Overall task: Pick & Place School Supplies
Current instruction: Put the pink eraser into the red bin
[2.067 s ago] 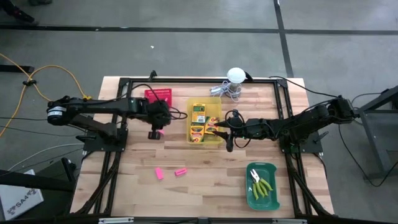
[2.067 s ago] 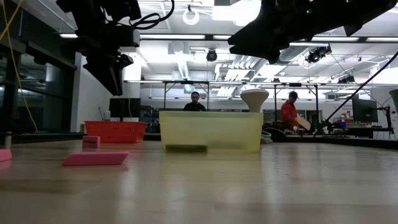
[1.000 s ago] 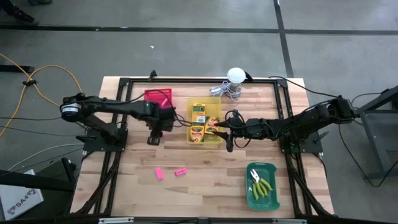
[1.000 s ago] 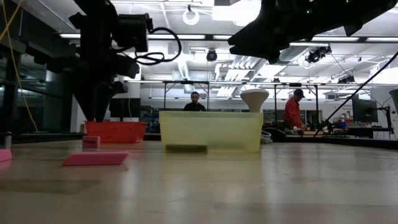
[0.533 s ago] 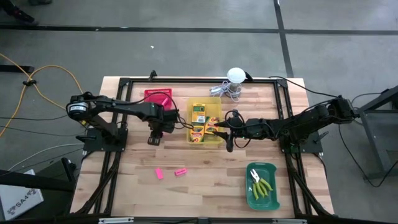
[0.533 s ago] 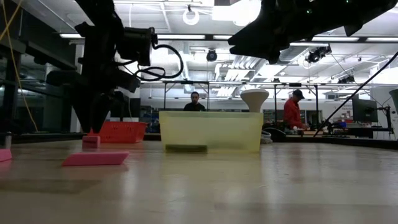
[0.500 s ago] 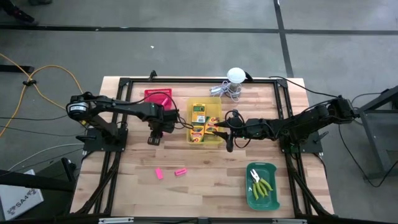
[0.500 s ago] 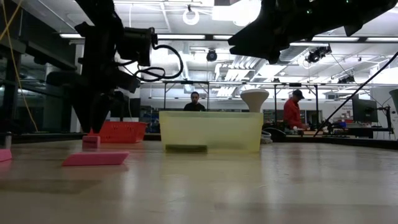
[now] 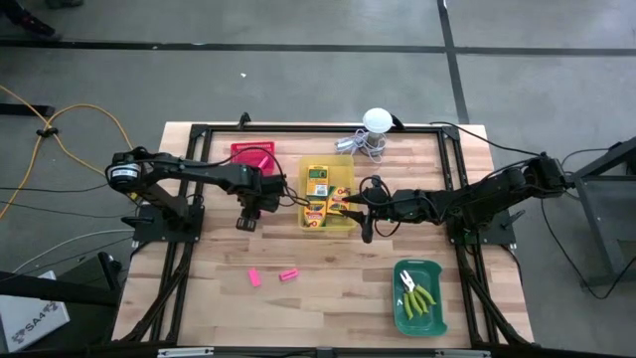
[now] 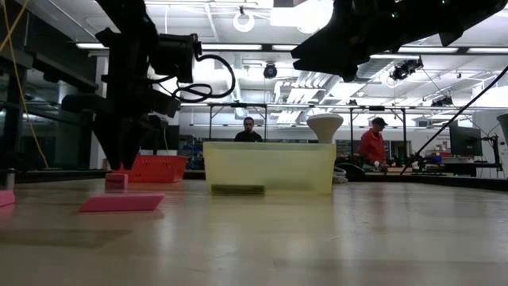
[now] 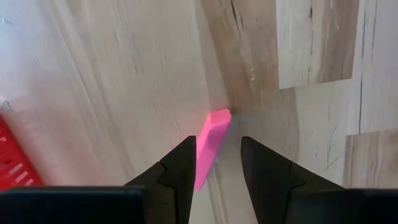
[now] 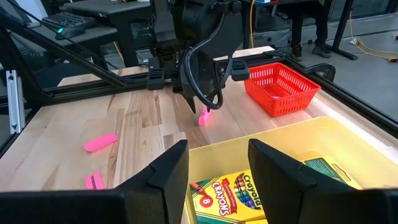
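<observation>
Standing over the wooden table (image 9: 328,288): left gripper (image 11: 217,163) lowered beside the red bin (image 9: 254,154), jaws parted either side of a pink eraser (image 11: 210,143) lying on the wood, nothing gripped yet; right gripper (image 12: 217,167) partly open and empty above the yellow bin (image 9: 328,198), which holds the crayon boxes (image 12: 229,193); two more erasers (image 9: 270,275) loose nearer the front edge; green-handled tools (image 9: 418,294) in the green bin (image 9: 420,323). Risks, as judged: eraser sits skewed and closer to one finger, so a closing pinch may twist or flick it away; a shallow grip on the slim block could let it slip on the lift; red bin close enough to be nudged.
</observation>
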Robot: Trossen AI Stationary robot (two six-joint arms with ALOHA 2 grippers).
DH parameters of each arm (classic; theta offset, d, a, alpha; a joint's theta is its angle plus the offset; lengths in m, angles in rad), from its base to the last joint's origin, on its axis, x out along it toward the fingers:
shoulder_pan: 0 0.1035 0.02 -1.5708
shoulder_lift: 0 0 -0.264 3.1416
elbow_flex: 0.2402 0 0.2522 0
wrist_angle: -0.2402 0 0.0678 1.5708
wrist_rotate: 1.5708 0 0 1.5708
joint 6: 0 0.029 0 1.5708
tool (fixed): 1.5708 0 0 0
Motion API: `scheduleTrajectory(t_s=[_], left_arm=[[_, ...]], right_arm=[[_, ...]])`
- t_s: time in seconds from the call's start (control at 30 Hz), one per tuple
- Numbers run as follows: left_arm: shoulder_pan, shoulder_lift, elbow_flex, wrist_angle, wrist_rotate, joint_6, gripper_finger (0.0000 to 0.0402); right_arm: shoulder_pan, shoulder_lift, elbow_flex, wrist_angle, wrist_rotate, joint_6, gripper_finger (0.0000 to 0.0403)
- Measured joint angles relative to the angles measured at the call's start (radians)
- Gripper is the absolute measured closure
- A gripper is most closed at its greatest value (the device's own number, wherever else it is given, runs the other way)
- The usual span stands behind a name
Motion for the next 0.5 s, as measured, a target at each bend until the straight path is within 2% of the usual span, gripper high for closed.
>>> scheduleTrajectory(t_s=[0.5], left_arm=[[0.000,-0.001,0.000,0.000,0.000,0.042,0.0279]], right_arm=[[0.000,0.000,0.000,0.000,0.000,0.000,0.0247]])
